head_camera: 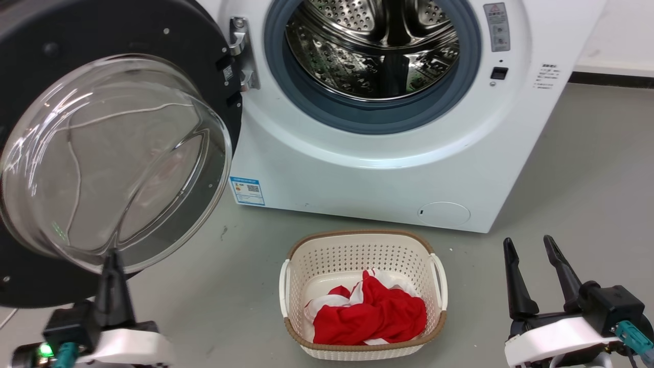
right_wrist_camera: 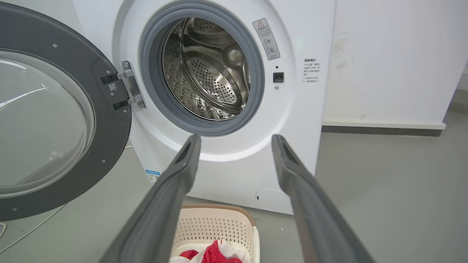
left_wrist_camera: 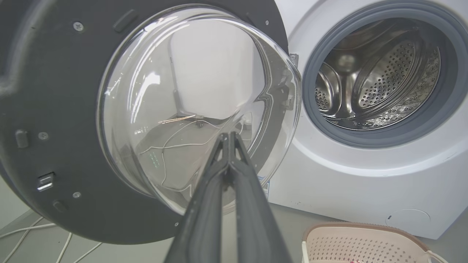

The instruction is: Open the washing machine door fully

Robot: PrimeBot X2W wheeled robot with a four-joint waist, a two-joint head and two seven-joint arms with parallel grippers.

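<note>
Left to right, head view. The washing machine door (head_camera: 112, 163) stands wide open at the far left, its inner face and bulging glass bowl turned toward the camera. The left gripper (head_camera: 113, 260) sits just below the bowl, fingers pressed together with nothing between them. In the left wrist view they point at the bowl's lower part; whether the tip touches the glass cannot be told. The door hangs on a steel hinge (head_camera: 241, 51) at the left edge of the washing machine (head_camera: 388, 168), so its swing axis is vertical. Any remaining travel would likely carry the free edge farther left, away from the grey gasket (head_camera: 368, 115) and the steel drum (head_camera: 373, 46). A cream laundry basket (head_camera: 363, 240) holding a red-and-white garment (head_camera: 373, 312) stands on the floor before the machine. The right gripper (head_camera: 529, 240) is at the lower right, fingers spread and empty, well apart from the door. The left arm is clearly the nearer one for a final push.
</note>
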